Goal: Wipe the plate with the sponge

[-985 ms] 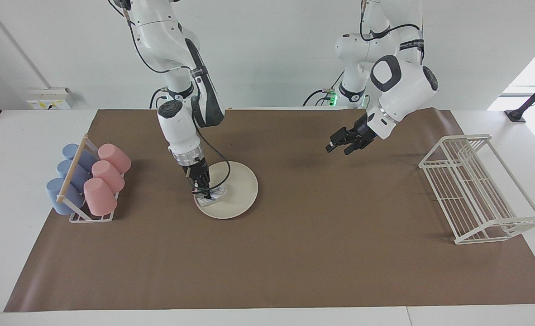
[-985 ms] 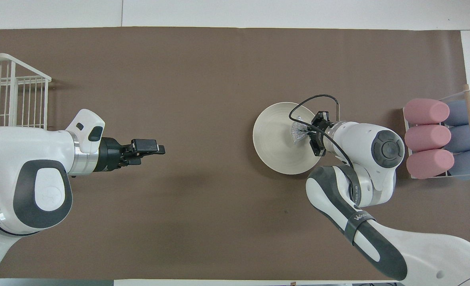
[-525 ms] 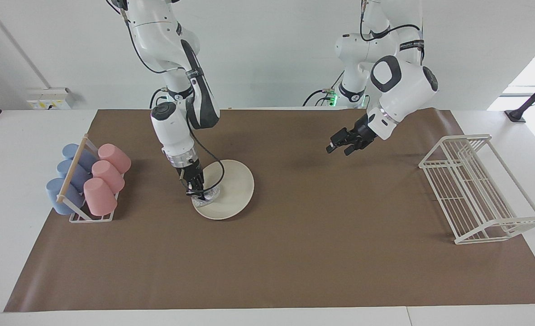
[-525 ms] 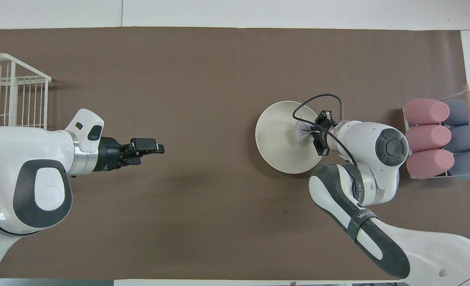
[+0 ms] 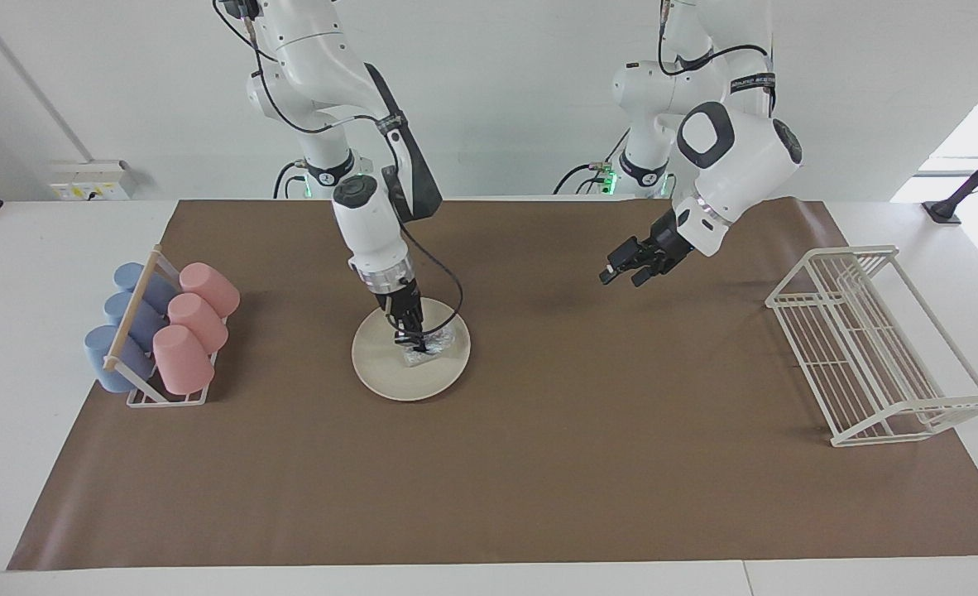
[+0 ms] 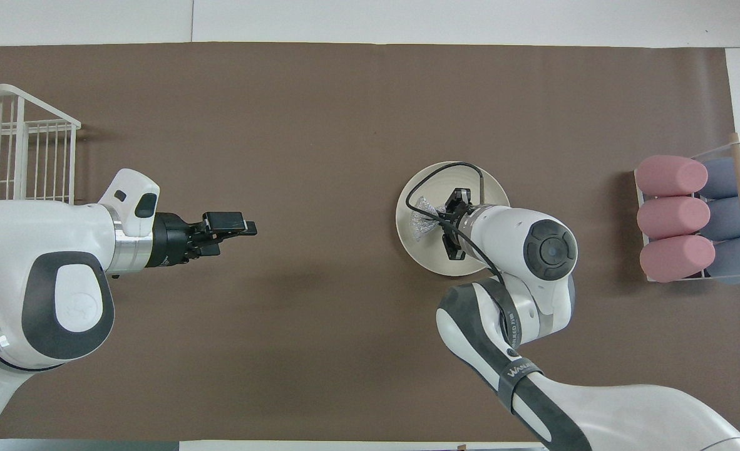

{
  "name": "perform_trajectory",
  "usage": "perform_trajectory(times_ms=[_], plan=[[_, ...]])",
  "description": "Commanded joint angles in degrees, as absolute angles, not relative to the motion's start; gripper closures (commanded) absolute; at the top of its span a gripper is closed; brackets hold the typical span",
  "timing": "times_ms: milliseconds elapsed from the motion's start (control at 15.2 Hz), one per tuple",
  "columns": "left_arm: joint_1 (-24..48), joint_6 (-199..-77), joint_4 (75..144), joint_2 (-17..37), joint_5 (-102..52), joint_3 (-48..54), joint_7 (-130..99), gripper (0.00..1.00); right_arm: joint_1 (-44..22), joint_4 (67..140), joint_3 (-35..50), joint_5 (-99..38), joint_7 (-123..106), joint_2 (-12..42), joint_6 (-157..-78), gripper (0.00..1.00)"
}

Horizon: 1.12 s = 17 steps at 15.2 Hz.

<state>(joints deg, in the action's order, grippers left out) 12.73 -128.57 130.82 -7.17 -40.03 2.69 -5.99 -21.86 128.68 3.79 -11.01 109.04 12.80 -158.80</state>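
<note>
Close to the robots' edge, the left gripper (image 5: 628, 271) waits in the air over bare brown mat (image 5: 539, 463) (its jaws are wide open). Farther out, toward the right arm's end, the right gripper (image 5: 414, 339) pinches the sponge (image 5: 428, 344) against the cream plate (image 5: 390, 372).

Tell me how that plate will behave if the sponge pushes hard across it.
The plate lies loose on the brown mat, so it will probably slide. Shallow and wide, it seems unlikely to tip. The sponge, pinched in the right gripper, looks crinkly and should squash.
</note>
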Motion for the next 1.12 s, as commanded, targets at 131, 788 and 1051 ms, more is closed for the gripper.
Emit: perform_trajectory(times_ms=[131,788,1051], plan=[[13.36,-129.90,130.52,-6.68,-38.76,2.37,-7.65,0.00,-25.66,126.74,3.87,-10.99,113.99,15.12,-158.73,1.00],[12.92,-129.46,130.69,-6.68,-38.76,2.37,-9.05,0.00,-22.85,110.41,1.49,-9.76,114.34,10.55,-127.55,1.00],[12.74,-128.76,130.87,-6.94,-39.98,2.37,-9.05,0.00,-24.34,101.01,2.02,-9.58,118.11,10.81,-120.94,1.00]])
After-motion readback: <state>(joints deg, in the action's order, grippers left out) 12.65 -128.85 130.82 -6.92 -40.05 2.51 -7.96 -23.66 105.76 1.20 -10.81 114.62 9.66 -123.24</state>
